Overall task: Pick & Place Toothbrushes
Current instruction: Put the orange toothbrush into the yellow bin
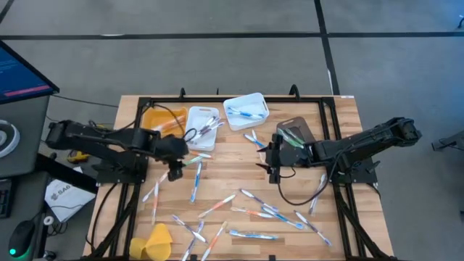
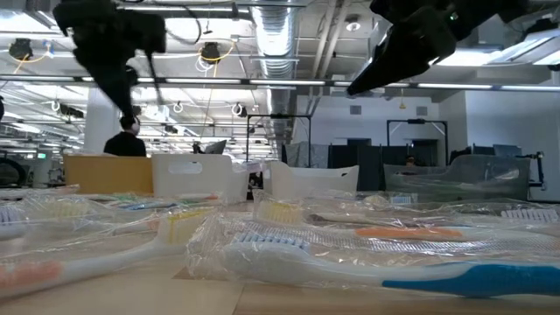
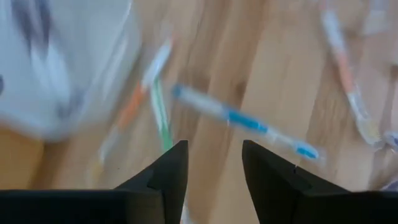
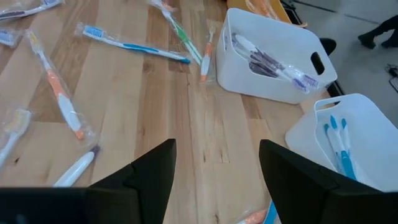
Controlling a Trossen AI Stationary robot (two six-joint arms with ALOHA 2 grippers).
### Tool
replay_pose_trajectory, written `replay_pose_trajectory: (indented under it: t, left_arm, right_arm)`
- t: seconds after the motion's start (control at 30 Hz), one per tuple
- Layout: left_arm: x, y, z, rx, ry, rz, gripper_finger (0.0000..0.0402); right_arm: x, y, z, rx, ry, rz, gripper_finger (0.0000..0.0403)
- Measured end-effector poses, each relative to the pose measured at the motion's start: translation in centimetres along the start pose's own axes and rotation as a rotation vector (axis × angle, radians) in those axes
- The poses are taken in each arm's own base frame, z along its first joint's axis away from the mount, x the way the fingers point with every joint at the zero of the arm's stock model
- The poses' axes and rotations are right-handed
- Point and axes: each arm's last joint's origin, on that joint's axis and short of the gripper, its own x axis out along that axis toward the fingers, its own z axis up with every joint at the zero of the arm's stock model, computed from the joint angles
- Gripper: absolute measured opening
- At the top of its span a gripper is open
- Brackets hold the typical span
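Observation:
Many toothbrushes lie flat on the wooden table, most of them toward its near half, such as a blue one (image 1: 254, 234) and an orange one (image 1: 255, 214). My left gripper (image 1: 174, 172) hovers open over the table just near of the white bin (image 1: 201, 127). Below it lie a blue toothbrush (image 3: 244, 119) and a green and orange pair (image 3: 155, 99); nothing is between its fingers (image 3: 214, 152). My right gripper (image 1: 275, 161) hangs open above the table's middle right, empty (image 4: 217, 155), pointing left across the table.
Along the far edge stand an orange bin (image 1: 161, 118), a white bin (image 4: 273, 59) holding purple brushes, a tilted white bin (image 1: 246, 110) with blue brushes, and a dark bin (image 1: 296, 133). A yellow lump (image 1: 152, 243) lies at the near left corner.

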Motion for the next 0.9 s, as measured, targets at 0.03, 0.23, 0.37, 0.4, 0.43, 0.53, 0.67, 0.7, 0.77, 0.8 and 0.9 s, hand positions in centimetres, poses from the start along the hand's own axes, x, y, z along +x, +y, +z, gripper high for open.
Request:
replay_pose_trajectory:
  t: [0.03,0.23,0.37,0.4,0.43,0.53,0.67,0.7,0.77,0.8,0.9]
  left_arm:
    - [0.0,0.1,-0.4,-0.062,0.037,0.015,0.0141]
    - [-0.3,0.4,-2.2,-0.312,0.198,0.11,0.0125]
    - [-0.4,0.0,-2.4,-0.373,0.199,0.113,0.0115]
    - [-0.4,-0.1,-2.5,-0.377,0.204,0.113,0.0113]
    - [-0.5,-0.3,-2.7,-0.375,0.217,0.11,0.0112]
    - [-0.4,-0.9,-3.1,-0.349,0.247,0.106,0.0111]
    - [0.1,-1.4,-3.7,-0.369,0.272,0.123,0.0117]
    - [0.4,-1.3,-4.1,-0.376,0.285,0.135,0.0118]
    - [1.2,-1.1,-4.9,-0.414,0.315,0.166,0.0122]
    - [1.6,-0.9,-5.3,-0.433,0.337,0.184,0.0124]
    - [2.4,-0.5,-6.3,-0.456,0.373,0.213,0.013]
  right_arm:
    - [0.0,-0.1,0.0,0.001,0.001,-0.002,0.0226]
    - [0.1,-0.3,0.0,0.007,0.004,-0.009,0.0226]
    - [0.1,-0.2,0.0,0.004,0.005,-0.005,0.0226]
    - [0.0,-0.1,0.0,0.002,0.004,-0.002,0.0226]
    - [0.0,0.0,0.0,0.001,0.004,-0.001,0.0226]
    - [0.0,0.0,0.0,0.003,0.003,-0.001,0.0226]
    - [0.0,-0.1,0.0,0.003,0.004,-0.001,0.0226]
    - [0.0,-0.1,0.0,0.004,0.003,-0.002,0.0226]
    - [0.0,-0.1,0.0,0.004,0.003,-0.002,0.0226]
    - [0.0,-0.1,0.0,0.005,0.002,-0.002,0.0226]
    - [0.0,-0.1,0.0,0.005,0.001,-0.002,0.0226]
